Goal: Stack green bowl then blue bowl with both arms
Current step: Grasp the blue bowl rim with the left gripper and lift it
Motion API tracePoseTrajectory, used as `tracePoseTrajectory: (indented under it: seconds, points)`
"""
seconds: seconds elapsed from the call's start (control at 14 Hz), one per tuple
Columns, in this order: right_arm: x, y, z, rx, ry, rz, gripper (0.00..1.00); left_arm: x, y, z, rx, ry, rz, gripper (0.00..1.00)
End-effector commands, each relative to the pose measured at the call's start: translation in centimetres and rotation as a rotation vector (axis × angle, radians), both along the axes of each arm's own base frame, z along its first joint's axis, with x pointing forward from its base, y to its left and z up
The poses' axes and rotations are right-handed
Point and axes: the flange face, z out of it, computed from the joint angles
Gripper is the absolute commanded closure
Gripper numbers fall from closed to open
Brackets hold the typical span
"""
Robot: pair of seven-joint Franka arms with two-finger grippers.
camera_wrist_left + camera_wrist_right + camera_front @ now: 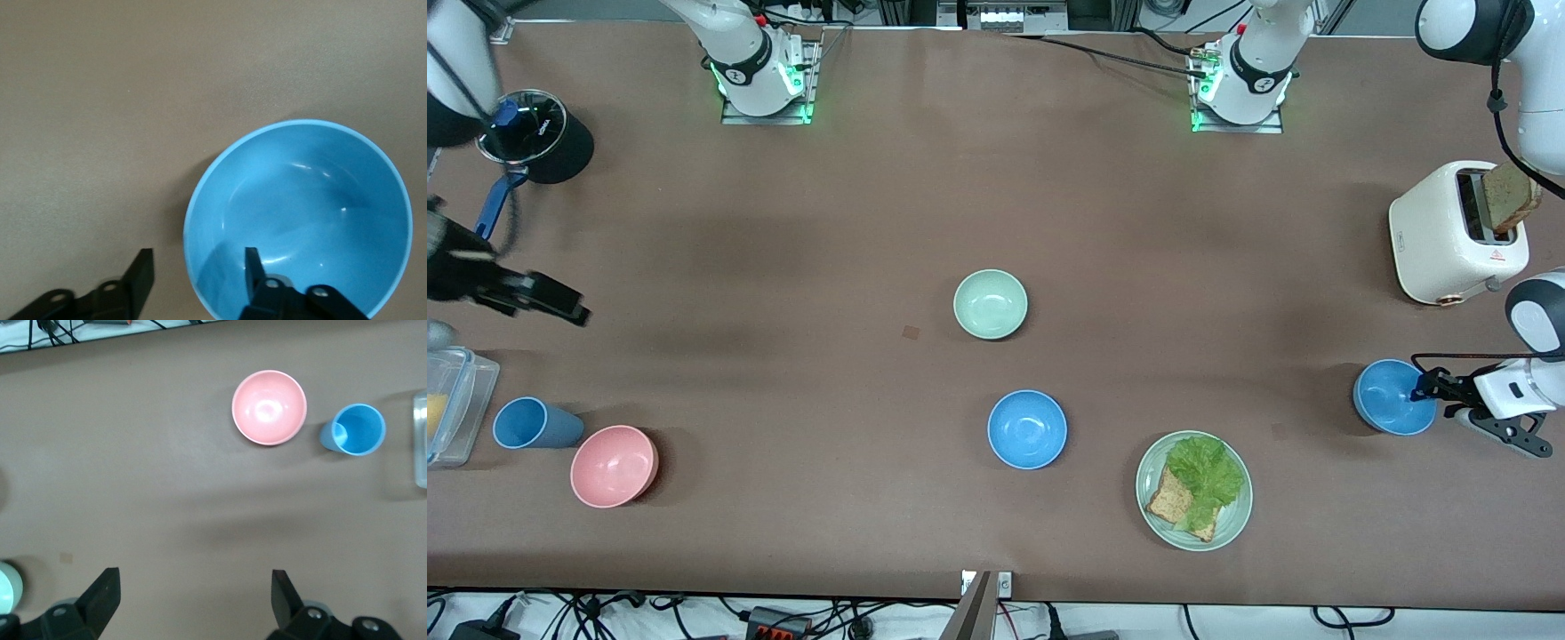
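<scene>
Since the left gripper (193, 270) straddles the blue bowl's (313, 200) rim with fingers spread (nothing clamped), that thin, light, slick plastic edge looks the best hold, while the right gripper (193, 597) waits wide and empty.

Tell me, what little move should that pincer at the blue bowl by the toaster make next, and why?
Probably close. The left pincer is open, one finger inside the blue bowl and one outside its rim, so pinching would grip the wall. The right pincer waits open over bare table.
</scene>
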Motion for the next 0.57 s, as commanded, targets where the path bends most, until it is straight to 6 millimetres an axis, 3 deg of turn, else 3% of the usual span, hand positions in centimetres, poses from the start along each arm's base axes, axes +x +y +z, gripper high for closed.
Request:
tracePoseTrajectory:
  seconds: [0.0, 0.29, 0.43, 0.5]
  points:
    - [-1.1, -1.7, 1.9, -0.009, 0.014, 0.081, 0.00, 0.4, -0.1, 0.1, -0.003, -0.008, -0.020, 0.67]
    - [-1.9, -2.1, 2.6, -0.021, 0.012, 0.077, 0.00, 0.0, -0.4, -0.6, -0.037, 0.002, -0.011, 0.97]
    - [-2.6, -2.2, 2.0, -0.037, 0.025, 0.089, 0.00, 0.8, -2.8, -0.7, -0.032, 0.008, -0.079, 1.00]
    - [-3.2, -2.0, 1.8, -0.047, 0.026, 0.091, 0.00, 0.7, -3.0, -0.7, -0.035, 0.017, -0.087, 1.00]
